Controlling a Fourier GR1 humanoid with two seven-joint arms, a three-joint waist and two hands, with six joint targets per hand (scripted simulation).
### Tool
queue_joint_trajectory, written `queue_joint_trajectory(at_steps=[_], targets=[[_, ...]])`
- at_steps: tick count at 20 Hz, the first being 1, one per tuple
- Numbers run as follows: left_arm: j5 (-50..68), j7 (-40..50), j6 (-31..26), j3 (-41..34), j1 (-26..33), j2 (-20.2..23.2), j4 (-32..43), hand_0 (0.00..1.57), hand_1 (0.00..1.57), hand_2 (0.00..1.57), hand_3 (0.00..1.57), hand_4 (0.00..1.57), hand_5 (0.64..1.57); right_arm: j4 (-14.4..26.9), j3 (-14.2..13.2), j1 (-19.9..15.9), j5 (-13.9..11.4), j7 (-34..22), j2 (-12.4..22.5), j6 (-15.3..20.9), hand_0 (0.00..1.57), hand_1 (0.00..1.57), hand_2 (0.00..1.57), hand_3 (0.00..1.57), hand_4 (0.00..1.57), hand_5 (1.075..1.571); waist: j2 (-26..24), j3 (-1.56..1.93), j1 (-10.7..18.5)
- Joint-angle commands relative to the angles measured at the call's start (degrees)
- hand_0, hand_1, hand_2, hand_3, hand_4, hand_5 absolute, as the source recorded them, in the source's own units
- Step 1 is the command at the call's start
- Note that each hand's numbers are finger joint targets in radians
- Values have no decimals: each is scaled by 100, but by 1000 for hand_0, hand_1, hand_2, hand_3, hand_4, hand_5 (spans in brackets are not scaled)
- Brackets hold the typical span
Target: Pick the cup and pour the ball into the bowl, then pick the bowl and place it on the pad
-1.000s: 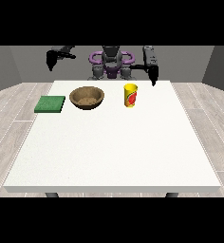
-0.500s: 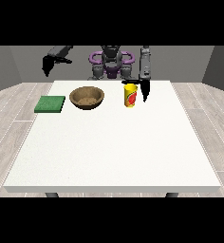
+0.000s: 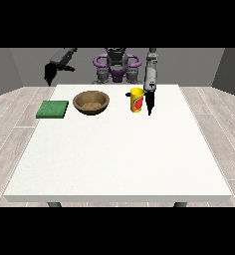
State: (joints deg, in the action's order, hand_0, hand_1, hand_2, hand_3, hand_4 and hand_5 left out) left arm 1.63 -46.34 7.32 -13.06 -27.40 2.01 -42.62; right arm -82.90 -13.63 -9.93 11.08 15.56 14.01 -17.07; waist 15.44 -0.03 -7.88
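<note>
Cup (image 3: 136, 100) stands far on table (image 3: 114, 154), right of bowl (image 3: 91, 102); hand at the view's right (image 3: 150, 102) just beside it, finger state cannot be told. Judged light, rigid; best grasped around the sidewall.

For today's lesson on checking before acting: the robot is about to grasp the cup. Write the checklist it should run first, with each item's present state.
1. Cup upright on the table: ok.
2. Robot hand at the view's right beside the cup: ok, just to the cup's right, fingers pointing down.
3. Hand closed round the cup: not ok, not yet.
4. Ball inside the cup: cannot tell.
5. Bowl upright, left of the cup, apart from it: ok.
6. Pad bare, left of the bowl: ok.
</note>
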Motion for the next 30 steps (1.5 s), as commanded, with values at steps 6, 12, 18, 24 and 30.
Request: queue_joint_trajectory(at_steps=[6,12,18,24,30], targets=[[-471,-478,944,79,-532,107,830,1018,1018,1101,888,1467,776,-118,149,-153,-170,145,21,-53,0,0,0,0,0,1570,292,2,-404],[-849,-803,1947,166,82,-133,650,1323,1323,1571,1571,1477,1250,71,-364,-179,376,1,591,-577,0,0,0,0,0,1570,269,6,-599],[-1517,552,2045,821,73,213,491,1341,1341,1571,1571,1532,1304,791,-451,-24,352,-545,648,-477,0,0,0,0,0,1570,-1104,13,8],[-2538,2329,2060,1171,-926,1787,659,1450,1450,1571,1571,1571,1291,1055,-303,127,192,-391,474,-487,0,0,0,0,0,1569,-1485,26,41],[-3272,3375,1970,1640,-1590,1787,587,1486,1486,1571,1571,1571,1274,1555,-512,-77,239,-126,671,-643,0,0,0,0,0,1568,-1346,9,104]])
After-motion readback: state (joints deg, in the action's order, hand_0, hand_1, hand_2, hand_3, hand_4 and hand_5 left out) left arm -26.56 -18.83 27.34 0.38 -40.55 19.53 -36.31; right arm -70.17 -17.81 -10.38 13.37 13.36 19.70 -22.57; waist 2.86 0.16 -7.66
